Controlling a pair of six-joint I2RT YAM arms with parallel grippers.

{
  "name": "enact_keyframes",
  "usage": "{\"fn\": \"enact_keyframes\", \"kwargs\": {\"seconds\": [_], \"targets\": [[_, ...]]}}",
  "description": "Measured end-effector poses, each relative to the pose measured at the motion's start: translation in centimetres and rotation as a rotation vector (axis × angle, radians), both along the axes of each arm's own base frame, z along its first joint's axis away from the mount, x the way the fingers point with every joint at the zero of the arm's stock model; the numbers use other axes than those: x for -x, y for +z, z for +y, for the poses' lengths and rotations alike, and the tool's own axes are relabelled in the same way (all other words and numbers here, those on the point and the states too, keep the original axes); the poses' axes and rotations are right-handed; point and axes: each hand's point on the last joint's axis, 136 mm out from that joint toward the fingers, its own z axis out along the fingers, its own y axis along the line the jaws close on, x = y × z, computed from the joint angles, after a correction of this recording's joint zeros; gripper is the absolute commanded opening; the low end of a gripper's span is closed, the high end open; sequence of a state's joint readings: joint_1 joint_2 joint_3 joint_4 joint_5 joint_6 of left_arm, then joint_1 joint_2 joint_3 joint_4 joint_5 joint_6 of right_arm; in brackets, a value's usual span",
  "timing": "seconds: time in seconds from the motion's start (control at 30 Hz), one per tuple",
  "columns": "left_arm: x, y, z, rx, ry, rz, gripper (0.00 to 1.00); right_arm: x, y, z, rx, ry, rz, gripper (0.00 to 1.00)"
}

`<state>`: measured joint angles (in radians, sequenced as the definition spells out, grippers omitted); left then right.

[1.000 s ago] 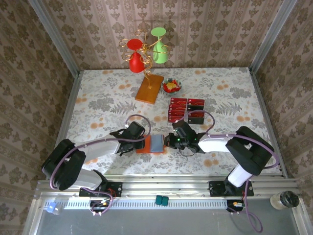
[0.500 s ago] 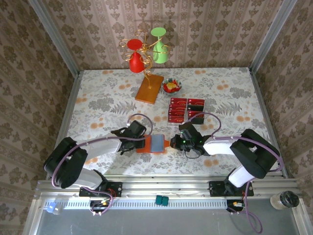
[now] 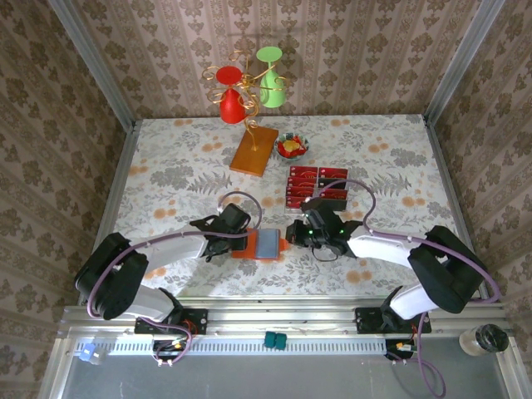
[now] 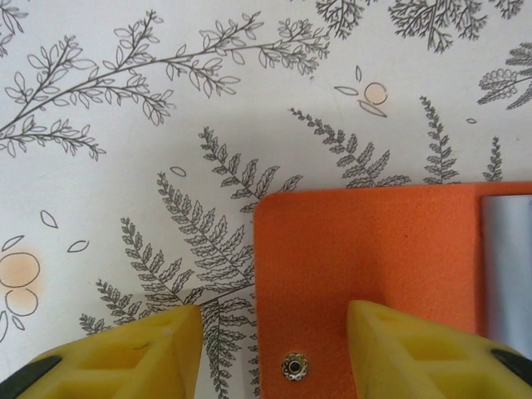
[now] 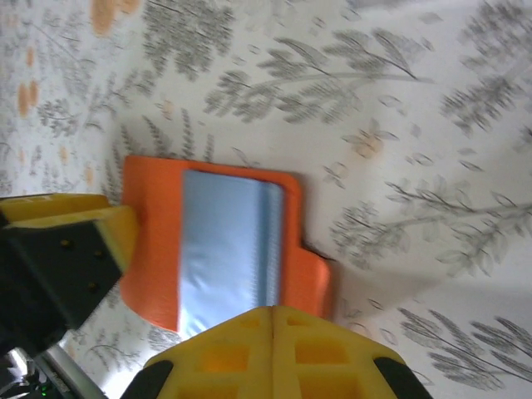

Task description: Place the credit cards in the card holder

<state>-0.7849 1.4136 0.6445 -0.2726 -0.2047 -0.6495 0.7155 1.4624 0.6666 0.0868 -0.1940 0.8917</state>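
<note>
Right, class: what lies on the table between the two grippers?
The small orange folding card holder, open with its grey-blue pocket panel up, lies between the left gripper and the right gripper, in the top view.

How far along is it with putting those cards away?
Barely started. The card holder lies open, with the left gripper at its edge. The right gripper is shut beside it with no card visible. The cards lie in rows farther back, all left to load.

Left arm [image 3: 166, 248] reaches inward, jaws apart; right arm [image 3: 382, 247] likewise, jaws closed.
</note>
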Motion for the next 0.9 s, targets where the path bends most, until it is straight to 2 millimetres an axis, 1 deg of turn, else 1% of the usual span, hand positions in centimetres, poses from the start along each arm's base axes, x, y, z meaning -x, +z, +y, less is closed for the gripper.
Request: {"fn": "enact_keyframes", "kwargs": {"seconds": [0.1, 0.2, 0.37, 0.5, 0.6, 0.77, 0.9], "targets": [[0.0, 0.1, 0.0, -0.01, -0.002, -0.002, 0.5, -0.3, 1.3, 1.2, 0.005, 0.035, -0.02, 0.0], [0.1, 0.4, 0.1, -0.033, -0.003, -0.005, 0.49, -0.5, 1.6, 2.3, 0.015, 0.062, -0.02, 0.0], [-0.5, 1.2, 0.0, -0.085, 0.0, -0.012, 0.48, -0.1, 0.1, 3.2, 0.052, 0.091, 0.011, 0.0], [-0.4, 1.2, 0.0, -0.113, -0.004, -0.006, 0.48, -0.2, -1.1, 3.3, 0.076, 0.094, 0.037, 0.0], [-0.2, 1.1, 0.0, -0.121, -0.009, 0.004, 0.48, -0.5, -1.6, 3.7, 0.086, 0.098, 0.044, 0.0], [-0.3, 1.4, -0.4, -0.107, -0.002, 0.009, 0.51, -1.0, -2.3, 4.1, 0.099, 0.101, 0.053, 0.0], [-0.4, 1.9, -1.1, -0.069, 0.006, 0.018, 0.52, -1.0, -2.9, 4.1, 0.114, 0.105, 0.066, 0.0]]}}
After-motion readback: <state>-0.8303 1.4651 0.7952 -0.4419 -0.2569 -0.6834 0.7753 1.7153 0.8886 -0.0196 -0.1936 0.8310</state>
